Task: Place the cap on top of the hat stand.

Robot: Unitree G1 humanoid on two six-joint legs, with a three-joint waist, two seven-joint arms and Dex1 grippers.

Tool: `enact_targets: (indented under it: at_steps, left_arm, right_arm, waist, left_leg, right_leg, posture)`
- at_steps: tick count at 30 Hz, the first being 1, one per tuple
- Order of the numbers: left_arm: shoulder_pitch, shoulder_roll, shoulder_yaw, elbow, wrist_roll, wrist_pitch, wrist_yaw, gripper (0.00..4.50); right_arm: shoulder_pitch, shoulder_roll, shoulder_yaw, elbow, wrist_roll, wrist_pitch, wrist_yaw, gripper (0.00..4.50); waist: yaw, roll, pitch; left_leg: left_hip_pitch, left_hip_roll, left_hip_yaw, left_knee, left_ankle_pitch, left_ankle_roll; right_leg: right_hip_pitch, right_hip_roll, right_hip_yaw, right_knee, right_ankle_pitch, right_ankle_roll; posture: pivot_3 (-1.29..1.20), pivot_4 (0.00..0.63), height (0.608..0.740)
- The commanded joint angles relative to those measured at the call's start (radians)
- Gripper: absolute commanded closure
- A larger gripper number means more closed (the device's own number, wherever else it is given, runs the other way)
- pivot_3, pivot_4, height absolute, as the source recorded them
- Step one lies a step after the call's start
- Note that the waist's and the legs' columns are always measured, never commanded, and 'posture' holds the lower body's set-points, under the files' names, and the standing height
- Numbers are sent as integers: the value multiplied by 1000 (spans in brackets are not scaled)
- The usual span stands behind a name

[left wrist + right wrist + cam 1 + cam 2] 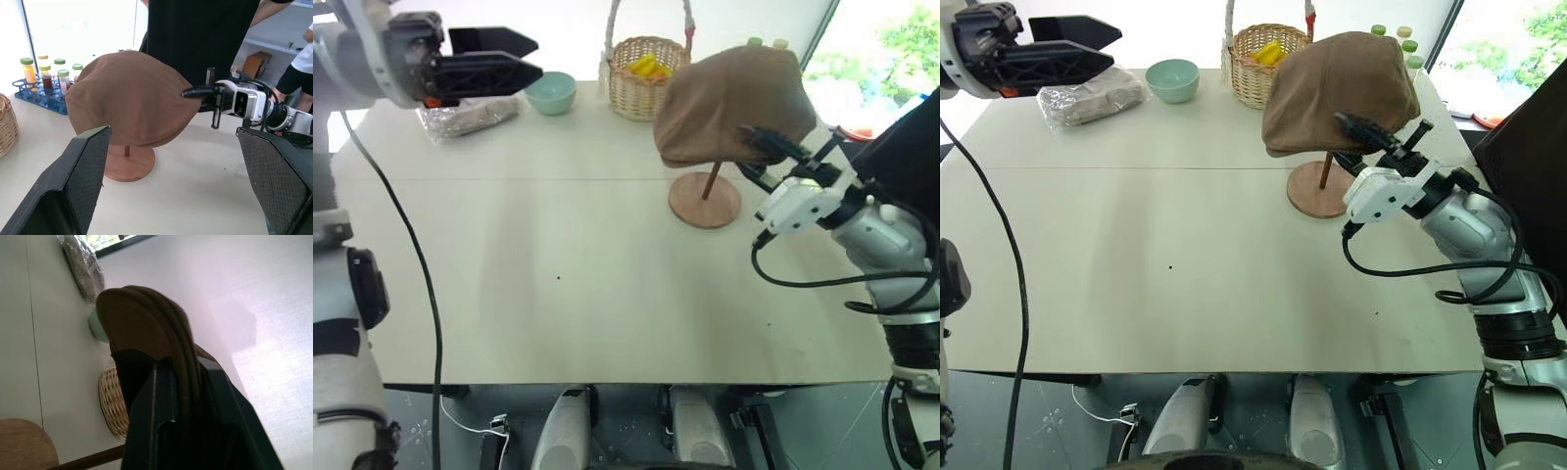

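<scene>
The right gripper (1356, 132) was nearest the work, its black fingers straddling the cap's (1337, 90) near rim, one above and one below the edge; whether they pinched the rim or had slackened could not be told. The cap lay directly ahead of those fingertips, its long axis running roughly across the table (1136, 274), draped over the hat stand (1320, 189) and hiding the top disc. It looked soft, brown and suede-like, drooping wider than the round wooden base. Farther off, the left gripper (509, 59) hung well apart, fingers spread wide, holding nothing.

Blk fingers (1356, 125), white wrist housing (1386, 196), silver forearm, blk cables.
</scene>
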Motion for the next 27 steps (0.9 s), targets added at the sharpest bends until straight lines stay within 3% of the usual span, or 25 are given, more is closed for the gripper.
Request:
enact_targets:
  at_steps: [1,3,6,11,16,21,27]
  left_arm:
    - [-18,24,3,-8,10,-22,-12,191]
    - [-19,24,-5,8,21,-34,-20,191]
    - [-19,26,-15,30,35,-54,-33,191]
    - [-23,31,-27,63,57,-82,-54,191]
    - [-23,34,-34,82,80,-110,-74,191]
    - [-11,48,-36,76,98,-130,-99,191]
    - [1,68,-24,64,105,-132,-110,191]
  right_arm:
    - [9,8,-52,-84,37,99,13,1212]
    - [50,-11,-77,-156,123,201,75,244]
    - [117,-55,-125,-270,249,326,178,244]
    - [170,-214,-324,-386,569,617,394,244]
    - [72,-377,-500,-214,879,930,574,244]
    - [-30,-543,-433,69,929,1096,773,244]
    - [-192,-608,-293,299,903,1149,953,244]
  waist:
    - [0,0,0]
    - [1,0,0]
    - [7,0,0]
    - [6,0,0]
    - [5,0,0]
    - [5,1,0]
    - [0,1,0]
  left_leg:
    - [0,0,0,0,0,0]
    - [0,0,0,0,0,0]
    - [0,0,0,0,0,0]
    - [0,0,0,2,0,0]
    - [0,0,0,2,0,0]
    - [0,1,1,3,0,0]
    - [0,1,2,3,0,0]
  right_leg:
    - [0,0,0,0,0,0]
    - [0,0,0,0,0,0]
    - [0,0,0,0,0,0]
    - [1,0,0,0,0,0]
    - [2,0,0,0,0,0]
    - [2,0,0,0,-1,-3]
    - [0,0,1,0,-1,-2]
  posture:
    - [0,150,740]
    - [0,150,740]
    - [0,150,740]
    - [0,150,740]
    - [0,150,740]
    - [0,150,740]
    - [0,150,740]
